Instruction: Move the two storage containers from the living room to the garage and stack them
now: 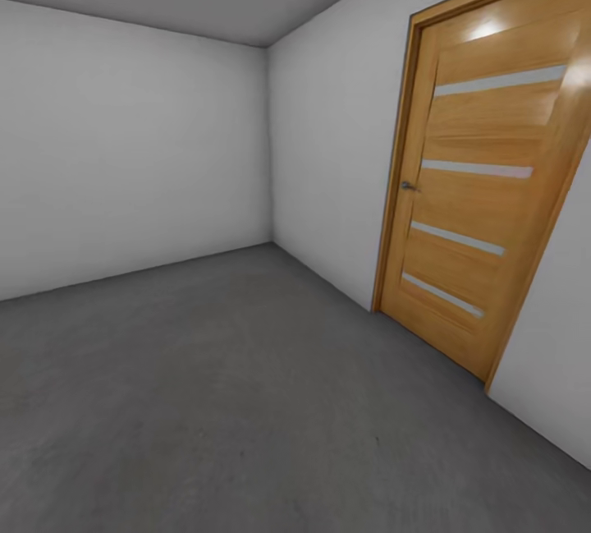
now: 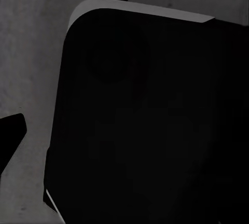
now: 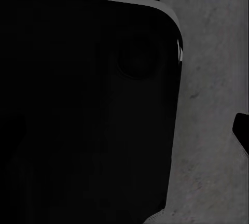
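Left wrist view: large matte black body panel (image 2: 150, 120), rounded corner, thin pale grey bevelled edge along one side; small black tab beyond that edge; faint round recess in dark surface; separate black pointed part (image 2: 10, 130) at frame edge

Right wrist view: matching black panel (image 3: 83, 110), rounded corner, grey edge strip, dim circular recess, small white glint on rim; black fragment (image 3: 241, 128) at frame edge
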